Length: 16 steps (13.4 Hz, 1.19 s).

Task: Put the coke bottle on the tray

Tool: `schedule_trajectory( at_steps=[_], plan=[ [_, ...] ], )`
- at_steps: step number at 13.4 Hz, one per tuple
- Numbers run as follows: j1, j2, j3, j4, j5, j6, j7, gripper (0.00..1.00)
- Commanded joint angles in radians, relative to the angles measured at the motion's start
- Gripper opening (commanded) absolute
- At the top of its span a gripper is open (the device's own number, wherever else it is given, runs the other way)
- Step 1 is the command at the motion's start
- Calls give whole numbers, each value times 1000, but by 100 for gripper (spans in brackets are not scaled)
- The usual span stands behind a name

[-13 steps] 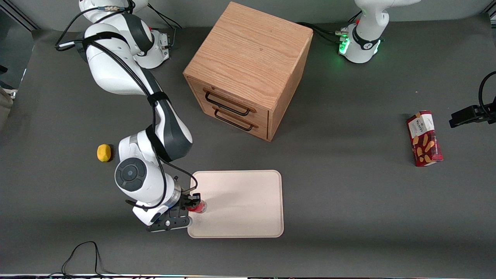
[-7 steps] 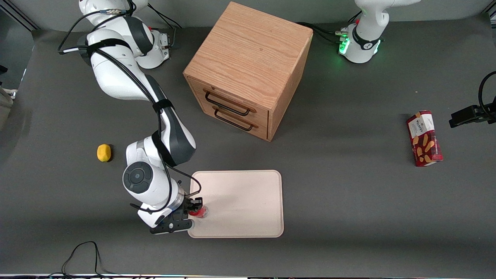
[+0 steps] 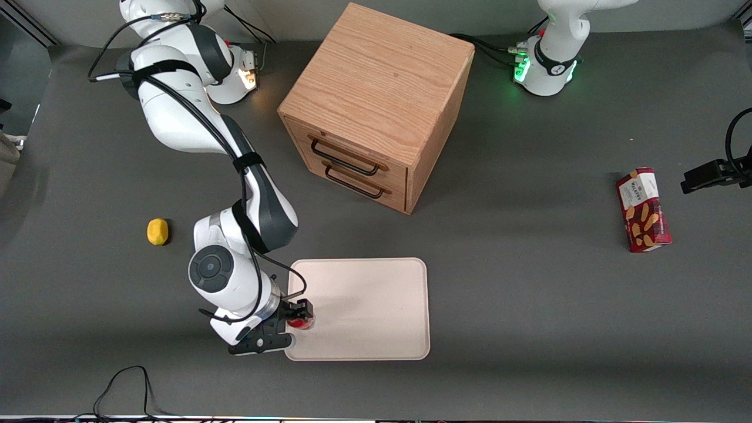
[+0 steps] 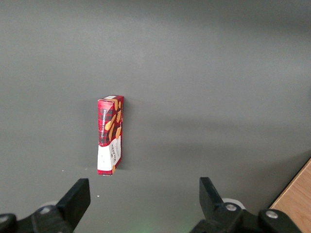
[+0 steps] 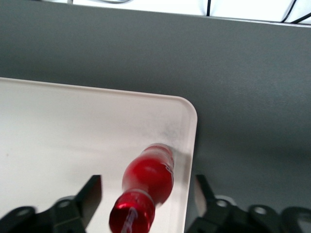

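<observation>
The coke bottle (image 5: 148, 187) stands on the tray (image 3: 376, 294) just inside its rim, the gripper (image 3: 295, 319) spread wide around it: release step, so next calls for lifting straight clear.

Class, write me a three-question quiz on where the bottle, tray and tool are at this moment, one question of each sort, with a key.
1. True or false: the coke bottle stands on the tray.
2. The tool is: A) open, one finger each side of the bottle; B) shut on the lemon; C) over the cabinet.
3. Fill in: the bottle stands near the tray's ____.

Key: 1 true; 2 A; 3 corner.
</observation>
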Motion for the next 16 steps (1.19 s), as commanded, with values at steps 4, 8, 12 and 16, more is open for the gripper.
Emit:
schedule_trajectory(
  at_steps=[4, 8, 12, 16],
  plan=[
    [-3, -475, -6, -440, -12, -129, 90, 100],
    [-97, -773, 9, -653, -11, -250, 63, 100],
    [-265, -1031, 58, -874, -1, -272, -71, 100],
    [-352, -1068, 16, -877, 0, -274, -261, 100]
  ],
)
